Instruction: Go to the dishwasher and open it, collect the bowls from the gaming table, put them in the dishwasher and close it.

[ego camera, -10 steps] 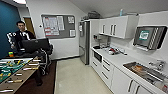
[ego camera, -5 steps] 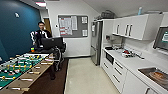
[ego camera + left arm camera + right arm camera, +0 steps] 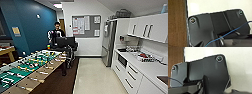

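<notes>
Looking from the left, the table-football table (image 3: 30, 68) runs along the blue wall (image 3: 32, 23), its green field and rod handles jutting towards the walkway. Behind it a person (image 3: 57, 33) stands at a dark monitor (image 3: 65, 41). The pale floor (image 3: 96, 75) opens up the middle towards a steel fridge (image 3: 108, 42), then white drawers (image 3: 130, 75) and a counter (image 3: 150, 66) with a dish rack (image 3: 145, 57) line the right. I can't pick out the dishwasher, the bowls or the white gaming table from here. The robot seems to be just driving; doing that well, I'd judge, means holding the open lane, clear of the rod handles and the drawers. Whether either gripper is open or closed, I cannot tell.
</notes>
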Available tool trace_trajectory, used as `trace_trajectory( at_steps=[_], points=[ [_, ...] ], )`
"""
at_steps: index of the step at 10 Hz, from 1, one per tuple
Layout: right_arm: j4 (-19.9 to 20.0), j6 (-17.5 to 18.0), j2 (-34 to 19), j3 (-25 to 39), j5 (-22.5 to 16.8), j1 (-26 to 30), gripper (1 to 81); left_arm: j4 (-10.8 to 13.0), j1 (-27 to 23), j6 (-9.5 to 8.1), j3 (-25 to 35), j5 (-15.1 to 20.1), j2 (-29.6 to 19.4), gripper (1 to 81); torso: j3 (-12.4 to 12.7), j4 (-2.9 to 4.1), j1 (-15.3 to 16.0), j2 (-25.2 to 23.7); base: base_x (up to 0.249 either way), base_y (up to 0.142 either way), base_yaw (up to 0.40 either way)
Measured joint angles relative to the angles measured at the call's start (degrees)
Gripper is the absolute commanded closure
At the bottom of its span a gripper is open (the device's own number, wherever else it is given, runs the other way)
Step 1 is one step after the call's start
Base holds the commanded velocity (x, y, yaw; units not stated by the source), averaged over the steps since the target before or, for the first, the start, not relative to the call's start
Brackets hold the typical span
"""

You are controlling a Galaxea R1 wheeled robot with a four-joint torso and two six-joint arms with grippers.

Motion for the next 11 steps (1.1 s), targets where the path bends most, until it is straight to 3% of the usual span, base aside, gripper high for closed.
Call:
trace_trajectory(
  at_steps=[11],
  points=[
    [0.0,0.0,-0.2,0.1,0.0,-0.1,1.0,0.0,0.0,0.0,-0.3,0.0,0.0,1.0,0.0,-0.02,0.0,0.0,0.0,0.0,0.349]
  ],
)
